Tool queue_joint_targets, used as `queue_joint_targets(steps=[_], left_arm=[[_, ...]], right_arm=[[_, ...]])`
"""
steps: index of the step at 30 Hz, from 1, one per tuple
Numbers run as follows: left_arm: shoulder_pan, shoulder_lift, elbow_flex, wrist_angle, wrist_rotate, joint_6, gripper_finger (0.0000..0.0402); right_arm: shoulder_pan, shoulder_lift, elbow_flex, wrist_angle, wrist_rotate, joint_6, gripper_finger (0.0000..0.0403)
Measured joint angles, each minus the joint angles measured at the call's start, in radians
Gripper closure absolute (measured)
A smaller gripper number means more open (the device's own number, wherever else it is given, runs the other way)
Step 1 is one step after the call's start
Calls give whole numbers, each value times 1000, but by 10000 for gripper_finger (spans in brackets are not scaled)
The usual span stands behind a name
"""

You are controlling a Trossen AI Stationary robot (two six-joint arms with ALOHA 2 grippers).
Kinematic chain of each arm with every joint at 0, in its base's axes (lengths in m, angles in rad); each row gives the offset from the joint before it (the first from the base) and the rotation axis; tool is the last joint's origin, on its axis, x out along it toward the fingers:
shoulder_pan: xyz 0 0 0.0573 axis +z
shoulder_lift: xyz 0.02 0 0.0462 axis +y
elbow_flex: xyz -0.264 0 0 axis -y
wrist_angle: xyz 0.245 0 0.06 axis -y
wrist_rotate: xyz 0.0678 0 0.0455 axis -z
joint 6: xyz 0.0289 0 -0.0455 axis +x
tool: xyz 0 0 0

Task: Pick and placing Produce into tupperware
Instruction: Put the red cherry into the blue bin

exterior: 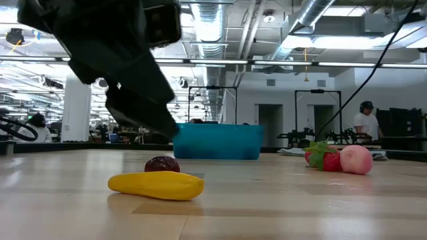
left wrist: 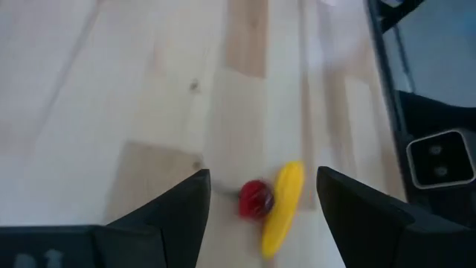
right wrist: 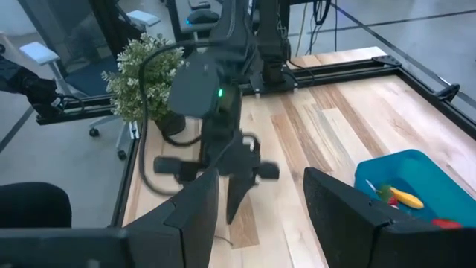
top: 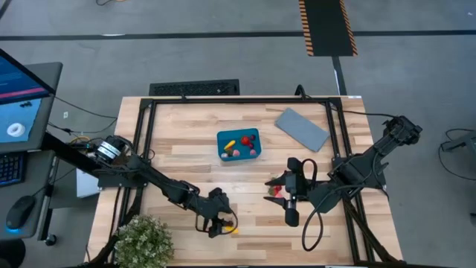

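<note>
1. Your left gripper (left wrist: 260, 205) hangs over the near edge of the table (top: 186, 141), just right of the plant (top: 141, 240). Its fingers are spread and hold nothing, straddling a yellow piece (left wrist: 281, 208) and a dark red berry (left wrist: 256, 199) that lie touching on the wood, which looks like a line-up for a pick.
2. Because the two lie so close, a straight closure could catch both or push one aside; you may want to centre on one.
3. Your right gripper (right wrist: 260, 197) waits over the right half of the table, fingers apart and empty. A strawberry (exterior: 321, 157) and a pink piece (exterior: 355, 160) lie on the table near it.
4. The tub (top: 239, 145) sits mid-table toward the far side, well apart from both grippers, and already holds several pieces, a yellow one among them.
5. A grey folded cloth lies flat to the tub's right, and the tub is open.
</note>
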Motion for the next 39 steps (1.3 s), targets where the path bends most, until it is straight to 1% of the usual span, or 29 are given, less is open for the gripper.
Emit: queue_joint_targets(steps=[3, 5, 7, 9, 12, 14, 16, 18, 21, 28, 30, 33, 36, 39], left_arm=[[0, 70, 36, 0, 44, -1, 166], [0, 149, 96, 0, 131, -6, 166], [0, 194, 167, -9, 205, 26, 166], [-4, 222, 224, -45, 188, 62, 166], [-4, 234, 293, -172, 144, 102, 166], [-2, 233, 324, -286, 122, 117, 166], [-7, 233, 340, -347, 99, 125, 166], [-13, 232, 337, -346, 61, 126, 166], [-13, 234, 338, -318, 74, 139, 166], [-12, 233, 338, -331, 64, 138, 169], [-12, 233, 338, -332, 58, 138, 178], [-12, 237, 339, -343, 55, 141, 202], [-11, 239, 340, -348, 55, 141, 234], [-14, 240, 340, -350, 12, 145, 274]], right_arm=[[0, 0, 0, 1, 0, 0, 184], [0, 1, 0, 1, 0, 0, 184], [1, 1, 0, 4, 0, 0, 184], [6, 1, 0, 0, -1, 7, 184], [11, 1, 0, 1, -5, 13, 184], [14, 1, 0, 1, -7, 17, 184], [20, 1, 0, -1, -8, 18, 184], [24, 1, 0, -2, -7, 17, 184], [26, 1, 0, -3, -8, 18, 184], [28, 1, 0, -2, -8, 25, 184], [28, 1, 0, -2, -8, 25, 184], [29, 1, 0, -2, -8, 25, 184], [31, 1, 0, -2, -8, 25, 184], [31, 1, 0, -2, -8, 25, 184]])
